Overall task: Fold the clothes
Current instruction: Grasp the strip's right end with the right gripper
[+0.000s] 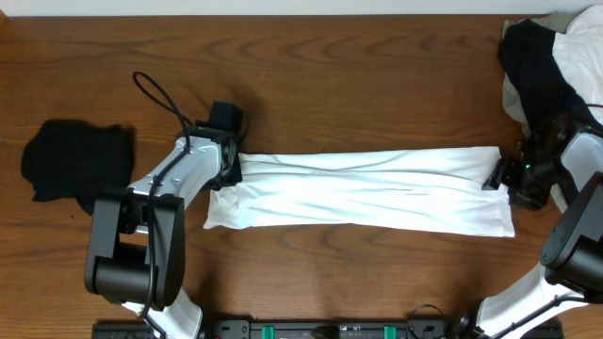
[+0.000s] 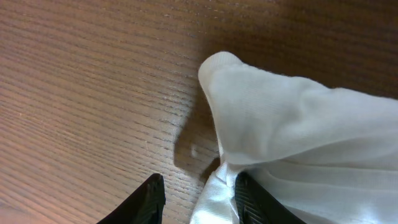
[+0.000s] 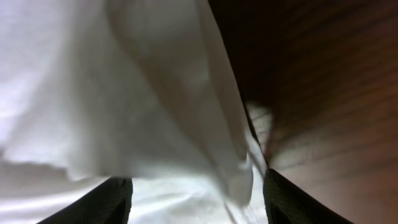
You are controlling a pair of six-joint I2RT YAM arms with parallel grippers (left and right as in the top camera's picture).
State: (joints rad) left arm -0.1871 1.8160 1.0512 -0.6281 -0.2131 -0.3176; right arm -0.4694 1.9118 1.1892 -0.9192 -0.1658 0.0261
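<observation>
Two arms: each stood at one end of the white T-shirt (image 1: 363, 191); the shirt lay as a long narrow band across the middle of the tabletop (image 1: 330, 75), already folded lengthwise
Left claw (image 2: 199, 198): spread, with a bunched edge of cloth lying between its fingers at the band's left end; not yet pinched
Right claw (image 3: 196, 194): spread wide around a hanging fold at the right end; no firm pinch seen
Step in hand: by my reading, taking hold of both ends for the crosswise fold
Next move: both would need to close on cloth, then carry one end over the other evenly
Bystanders: small black garment (image 1: 75, 162) far left; black and pale heap (image 1: 551, 61) at top right
</observation>
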